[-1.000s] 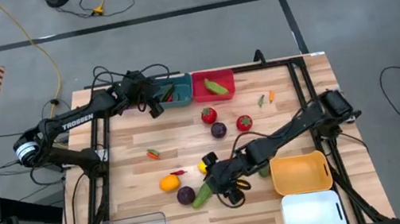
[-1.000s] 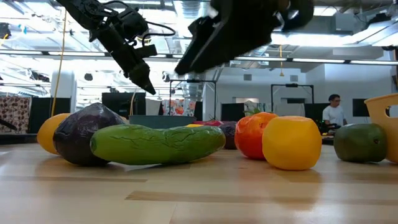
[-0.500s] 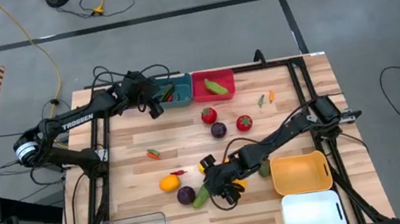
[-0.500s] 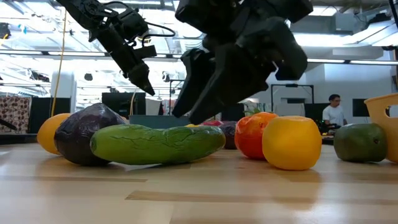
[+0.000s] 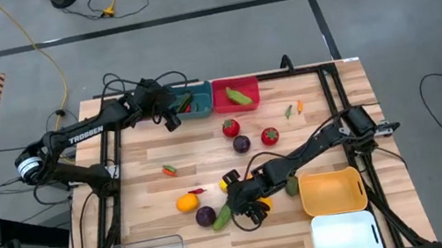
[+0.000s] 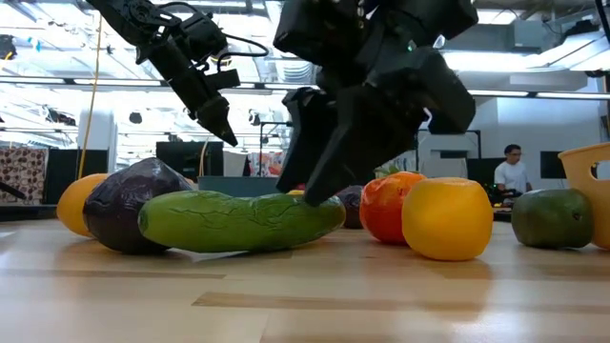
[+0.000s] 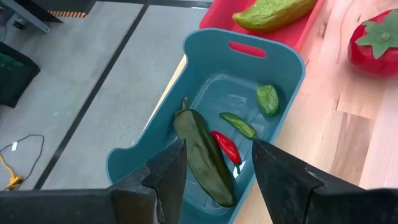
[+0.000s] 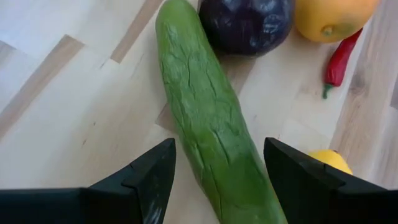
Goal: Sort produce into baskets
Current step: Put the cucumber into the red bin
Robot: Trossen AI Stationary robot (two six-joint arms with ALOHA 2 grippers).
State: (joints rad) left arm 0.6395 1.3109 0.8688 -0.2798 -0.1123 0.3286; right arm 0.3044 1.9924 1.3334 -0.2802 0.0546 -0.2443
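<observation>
We see a pale wooden table point(image 5: 312, 136) on grey floor. Nearest, the right gripper point(image 8: 219, 163) hangs spread, grasping nothing, its fingers either side of the green cucumber point(image 8: 208, 124) beside a purple cabbage point(image 8: 247, 23). Farther off, the left gripper point(image 7: 216, 163) is parted over the teal basket point(image 7: 283, 59) — green vegetables and a red chili point(image 7: 226, 147) inside.

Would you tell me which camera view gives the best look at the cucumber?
The right wrist view: the cucumber fills the picture, lying between the right pincer's open fingers. The low view shows its side, one end partly behind the pincer. The high view shows only a small green sliver. The left wrist view misses it.
</observation>
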